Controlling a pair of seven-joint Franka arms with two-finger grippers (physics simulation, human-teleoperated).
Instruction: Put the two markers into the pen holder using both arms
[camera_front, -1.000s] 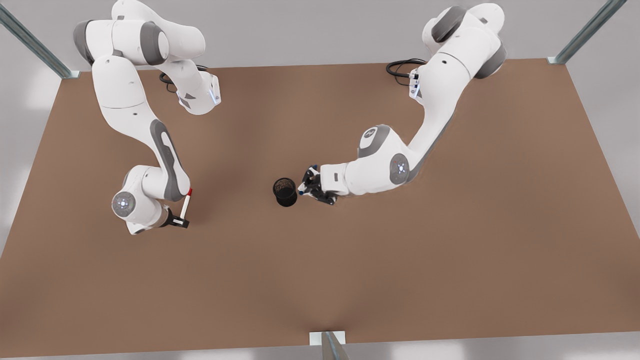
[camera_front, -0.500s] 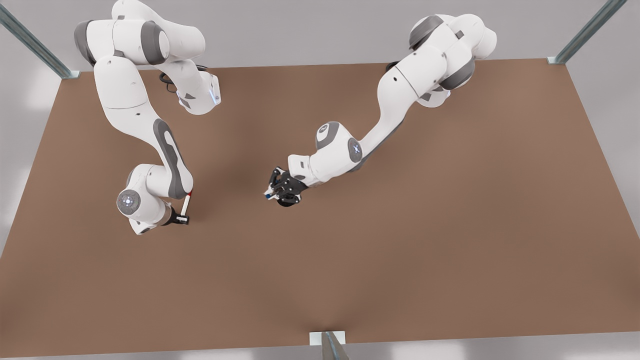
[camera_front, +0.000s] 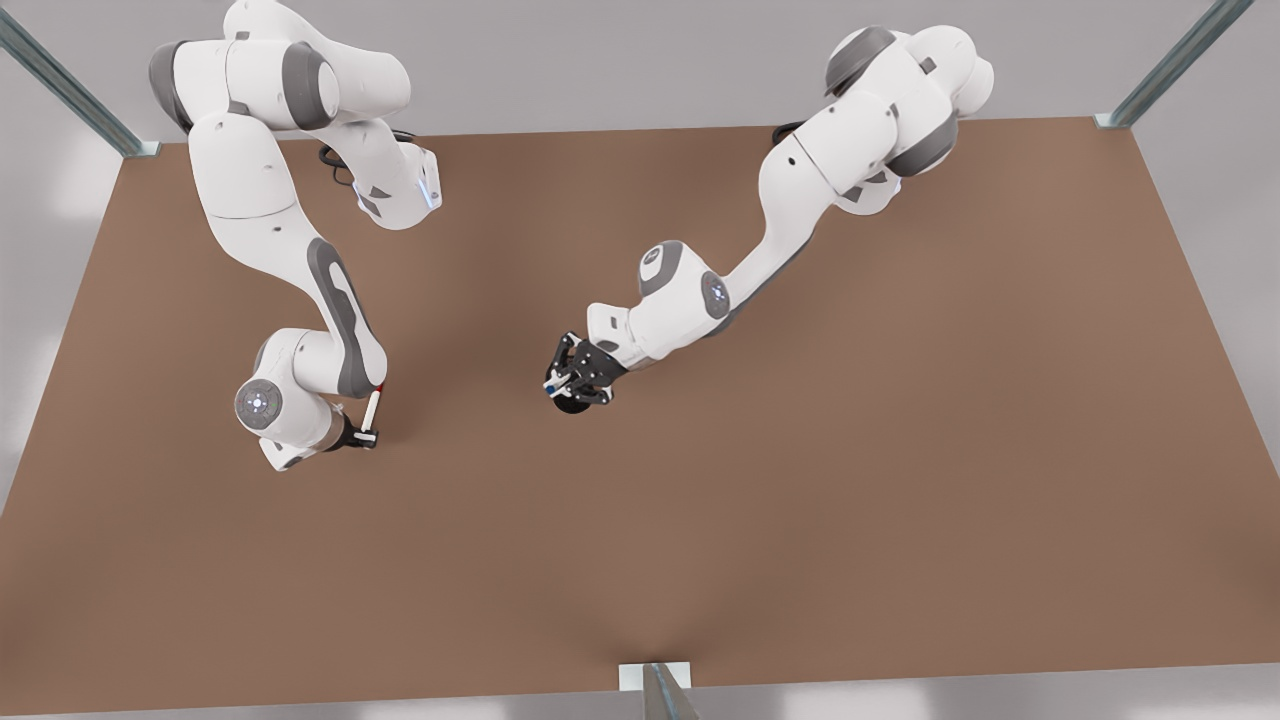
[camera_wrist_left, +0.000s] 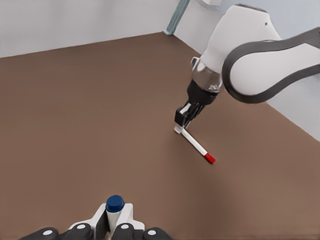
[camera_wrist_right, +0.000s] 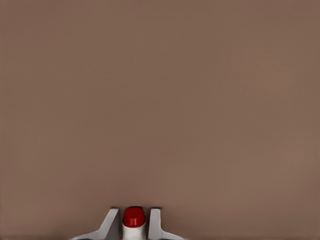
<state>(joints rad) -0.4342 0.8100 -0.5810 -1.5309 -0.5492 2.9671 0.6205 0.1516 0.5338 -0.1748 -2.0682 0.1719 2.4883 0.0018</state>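
Markers are both in hand: the blue-capped marker (camera_wrist_left: 114, 204), pinched in the left gripper (camera_front: 578, 380), has swung over the pen holder (camera_front: 573, 405), so its drop looks near. Well apart, the right gripper (camera_front: 362, 437) stays clamped on the red-capped marker (camera_front: 372, 409), waiting low over the table (camera_front: 900, 450).

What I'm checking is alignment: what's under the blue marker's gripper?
The pen holder: only a dark edge shows below the left gripper with the blue marker; its opening is covered. Right gripper holds the red marker, front view's left.
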